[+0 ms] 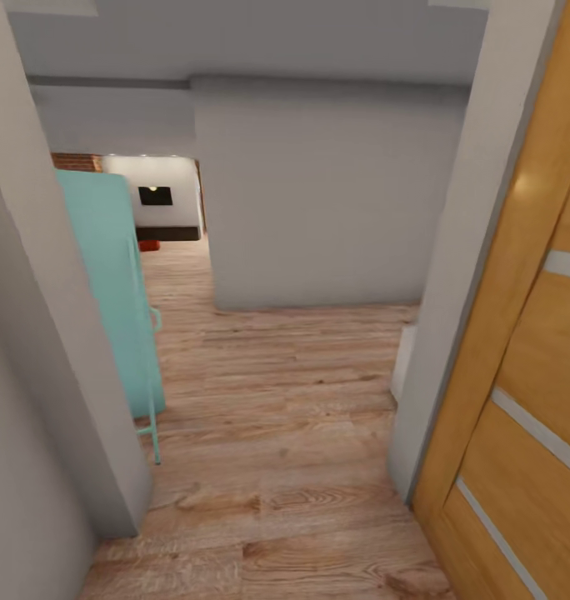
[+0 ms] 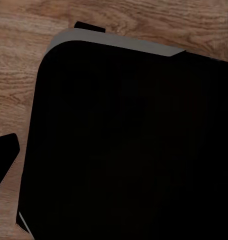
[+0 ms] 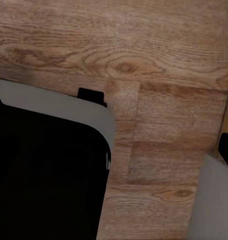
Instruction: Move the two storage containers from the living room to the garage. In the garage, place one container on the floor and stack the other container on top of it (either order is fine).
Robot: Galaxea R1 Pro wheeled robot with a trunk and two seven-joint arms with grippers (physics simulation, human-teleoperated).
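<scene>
We look along a hallway of light wood-plank floor, bounded at the head view's left by a grey wall corner and at its right by a grey door jamb touching an open wooden door with pale inset strips. A grey partition wall faces us; the planks run on beside it, past a turquoise cabinet on thin legs standing against the left wall, into a far room with a red brick patch, a white wall, a dark wall TV and a long dark low cabinet. Just in front of that cabinet a small orange-red shape, probably one storage container, lies on the planks; it is too small to be sure.

The wrist views add what the head view lacks: the robot's black, grey-edged body above the same planks. We cannot tell whether either gripper is spread or pressed together.

Open floor lies between jamb and corner, narrowing beside the turquoise cabinet.
</scene>
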